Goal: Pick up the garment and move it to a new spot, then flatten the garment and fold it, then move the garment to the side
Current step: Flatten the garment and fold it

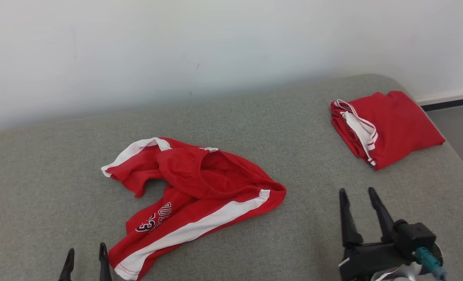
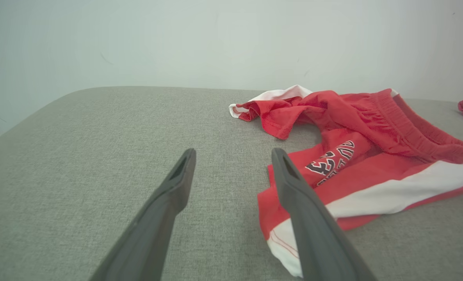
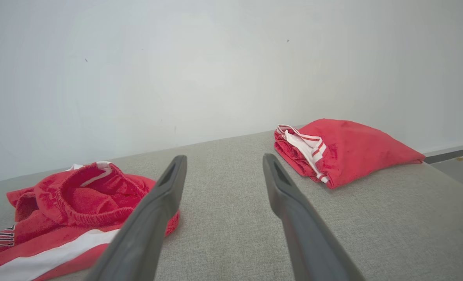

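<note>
Garment lies beside open left jaws.

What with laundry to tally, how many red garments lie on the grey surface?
2: crumpled red shorts lie left of centre; a folded red garment sits at the far right edge. None looks hidden.

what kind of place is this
Probably a room used for folding clothes: a grey padded surface, like a bed or sofa, against a plain white wall, with crumpled red shorts and a folded red garment on it.
</note>
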Controlling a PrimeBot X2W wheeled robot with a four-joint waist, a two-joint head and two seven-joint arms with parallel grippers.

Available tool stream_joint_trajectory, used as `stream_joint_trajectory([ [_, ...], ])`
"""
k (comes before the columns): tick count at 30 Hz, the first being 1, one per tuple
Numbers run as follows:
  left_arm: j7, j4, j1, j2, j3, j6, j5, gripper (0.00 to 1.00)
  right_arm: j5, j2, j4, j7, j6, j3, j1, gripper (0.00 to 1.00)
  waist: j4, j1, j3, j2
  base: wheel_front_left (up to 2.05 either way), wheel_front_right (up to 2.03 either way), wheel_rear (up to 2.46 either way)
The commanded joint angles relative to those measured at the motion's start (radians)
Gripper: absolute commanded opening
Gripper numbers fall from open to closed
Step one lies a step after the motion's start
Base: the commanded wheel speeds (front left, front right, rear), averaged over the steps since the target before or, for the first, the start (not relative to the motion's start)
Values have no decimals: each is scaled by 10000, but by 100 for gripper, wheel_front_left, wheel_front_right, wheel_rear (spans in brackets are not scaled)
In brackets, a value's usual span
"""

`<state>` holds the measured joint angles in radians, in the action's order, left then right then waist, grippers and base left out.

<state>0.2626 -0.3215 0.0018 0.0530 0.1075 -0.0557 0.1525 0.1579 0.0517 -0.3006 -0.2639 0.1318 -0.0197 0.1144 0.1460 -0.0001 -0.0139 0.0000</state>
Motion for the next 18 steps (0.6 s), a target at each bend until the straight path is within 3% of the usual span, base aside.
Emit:
stream_joint_trajectory([
  [1,29,57,189,-25,12,39,-85,100,-48,-22,63,4,-26,86,-175,100,-40,1,74,0,0,0,0],
  [8,29,265,676,-25,-345,359,-219,100,-568,-17,383,2,-26,892,-394,100,-375,1,243,0,0,0,0],
  [18,29,186,986,-28,-370,604,-478,100,-770,-19,-130,4,-26,569,-684,100,-743,1,351,0,0,0,0],
])
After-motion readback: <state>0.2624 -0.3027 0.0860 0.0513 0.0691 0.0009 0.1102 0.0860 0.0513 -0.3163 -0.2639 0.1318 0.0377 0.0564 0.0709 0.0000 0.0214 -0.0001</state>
